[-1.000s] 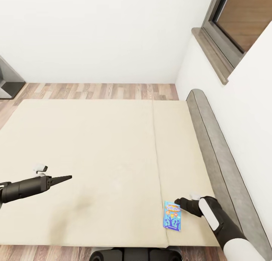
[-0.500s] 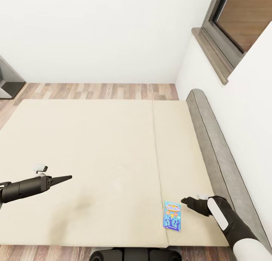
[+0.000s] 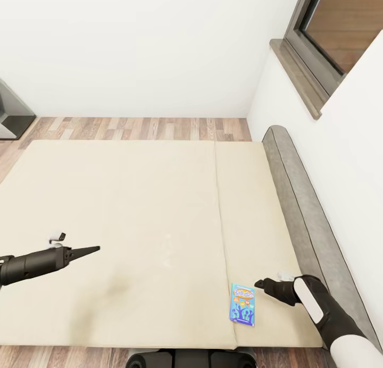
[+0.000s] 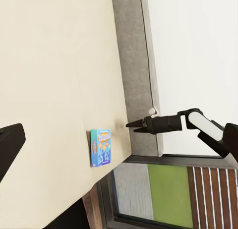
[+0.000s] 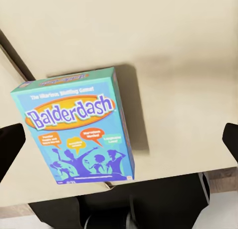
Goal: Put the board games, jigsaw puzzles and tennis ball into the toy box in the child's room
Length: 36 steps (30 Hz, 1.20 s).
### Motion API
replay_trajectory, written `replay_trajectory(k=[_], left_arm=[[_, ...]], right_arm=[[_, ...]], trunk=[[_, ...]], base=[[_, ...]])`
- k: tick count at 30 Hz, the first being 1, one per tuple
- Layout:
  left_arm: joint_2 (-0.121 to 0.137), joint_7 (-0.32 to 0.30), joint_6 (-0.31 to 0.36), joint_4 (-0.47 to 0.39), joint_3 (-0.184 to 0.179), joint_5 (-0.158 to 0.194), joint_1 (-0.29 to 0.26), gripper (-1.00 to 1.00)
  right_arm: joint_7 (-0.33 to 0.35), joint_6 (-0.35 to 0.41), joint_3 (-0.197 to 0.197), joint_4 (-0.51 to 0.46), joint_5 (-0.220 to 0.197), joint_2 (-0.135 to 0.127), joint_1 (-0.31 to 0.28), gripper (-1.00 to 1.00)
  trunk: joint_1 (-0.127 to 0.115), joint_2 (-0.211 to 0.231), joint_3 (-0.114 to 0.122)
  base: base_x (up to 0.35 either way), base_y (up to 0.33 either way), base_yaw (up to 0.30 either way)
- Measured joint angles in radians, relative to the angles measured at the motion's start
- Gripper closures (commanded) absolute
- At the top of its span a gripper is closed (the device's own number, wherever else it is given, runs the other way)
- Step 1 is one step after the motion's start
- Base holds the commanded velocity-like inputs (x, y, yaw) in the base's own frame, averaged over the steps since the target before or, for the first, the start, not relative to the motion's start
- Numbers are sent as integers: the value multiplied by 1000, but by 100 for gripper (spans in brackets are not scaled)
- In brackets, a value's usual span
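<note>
One board game [image 3: 242,304], a light blue box lettered "Balderdash", lies flat on the bed [image 3: 133,208] near its front edge, just right of the mattress seam. It also appears in the left wrist view [image 4: 100,147] and the right wrist view [image 5: 79,127]. My right gripper [image 3: 259,283] hovers just right of the box's far corner, apart from it. Its fingers [image 5: 10,149] stand wide apart at the picture's edges, so it is open and empty. My left gripper [image 3: 96,249] hangs over the left part of the mattress, open, holding nothing.
A low grey headboard [image 3: 303,208] runs along the bed's right side against a white wall with a grey-framed window [image 3: 340,27]. A wood-plank floor [image 3: 149,127] lies beyond the bed. A grey piece of furniture [image 3: 10,115] sits at the far left.
My right gripper has drawn back to the right, away from the board game's corner. The left arm has shifted very slightly. The box has not moved.
</note>
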Motion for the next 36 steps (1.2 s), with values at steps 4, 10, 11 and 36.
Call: replay_trajectory(k=[4,10,11,36], left_arm=[[3,1,5,1,3,1,-6,-100],[0,14,7,1,-2,-3,-53,-100],[-1,15,7,1,-3,-4,-61,-100],[-2,-17,10,-37,-65,9,-94,-100]], right_arm=[[0,4,0,0,1,1,-1,-100],[0,6,-1,0,1,0,-1,-100],[0,6,-1,0,1,0,-1,-100],[0,7,-1,0,1,0,-1,-100]], trunk=[[0,0,0],[0,0,0],[0,0,0],[0,0,-17]], base=[[0,0,0],[0,0,0],[0,0,0],[0,0,0]])
